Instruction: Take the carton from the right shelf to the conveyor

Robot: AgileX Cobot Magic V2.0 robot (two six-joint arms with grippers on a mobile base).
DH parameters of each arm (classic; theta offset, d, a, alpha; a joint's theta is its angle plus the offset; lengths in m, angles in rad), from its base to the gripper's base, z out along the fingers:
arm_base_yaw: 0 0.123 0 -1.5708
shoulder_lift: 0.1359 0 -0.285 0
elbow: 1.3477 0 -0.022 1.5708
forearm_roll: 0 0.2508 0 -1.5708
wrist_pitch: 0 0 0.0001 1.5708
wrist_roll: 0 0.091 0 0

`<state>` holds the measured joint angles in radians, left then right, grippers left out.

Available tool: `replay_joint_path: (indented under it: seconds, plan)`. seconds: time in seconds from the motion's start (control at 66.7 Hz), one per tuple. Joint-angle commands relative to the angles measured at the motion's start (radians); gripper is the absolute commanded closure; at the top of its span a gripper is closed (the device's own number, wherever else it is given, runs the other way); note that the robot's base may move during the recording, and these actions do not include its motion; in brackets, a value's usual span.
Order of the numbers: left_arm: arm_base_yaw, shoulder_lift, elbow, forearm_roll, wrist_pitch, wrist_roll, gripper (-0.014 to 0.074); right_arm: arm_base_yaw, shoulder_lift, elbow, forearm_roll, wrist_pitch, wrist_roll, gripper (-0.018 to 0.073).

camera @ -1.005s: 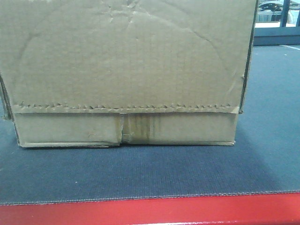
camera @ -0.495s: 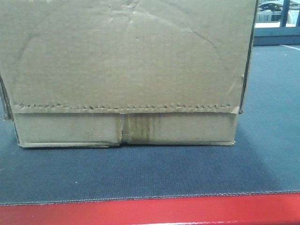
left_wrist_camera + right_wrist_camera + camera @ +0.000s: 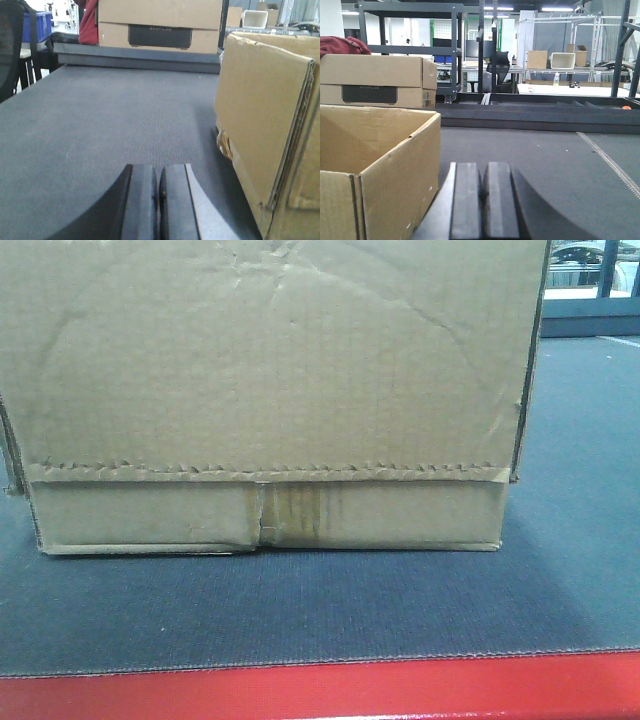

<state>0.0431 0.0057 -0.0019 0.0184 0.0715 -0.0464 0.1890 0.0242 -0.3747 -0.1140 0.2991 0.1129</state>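
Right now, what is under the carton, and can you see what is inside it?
The carton sits on the dark grey conveyor belt. From the right wrist view its top is open, showing a bare cardboard inner wall; the bottom is hidden, so any contents cannot be seen.

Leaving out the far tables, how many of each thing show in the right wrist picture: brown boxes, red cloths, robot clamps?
Brown boxes: 2, the open carton and the labelled box behind it.
Red cloths: 1, the red cloth on the labelled box.
Clamps: 1, the right gripper, shut.
Total: 4

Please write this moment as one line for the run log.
brown corrugated cardboard carton: on dark grey conveyor belt | left pincer: shut, empty | right pincer: shut, empty
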Motion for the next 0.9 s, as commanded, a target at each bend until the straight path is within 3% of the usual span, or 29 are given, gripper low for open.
replay_joint_path:
  seconds: [0.0, 0.885]
  plan:
    - [0.004, -0.006, 0.002, -0.009, -0.056, 0.003, 0.0582, -0.006, -0.006, 0.003, -0.01, -0.024, -0.007, 0.0629]
    - [0.004, -0.006, 0.002, -0.009, -0.06, 0.003, 0.0582, -0.02, -0.006, 0.015, -0.031, -0.006, -0.007, 0.0629]
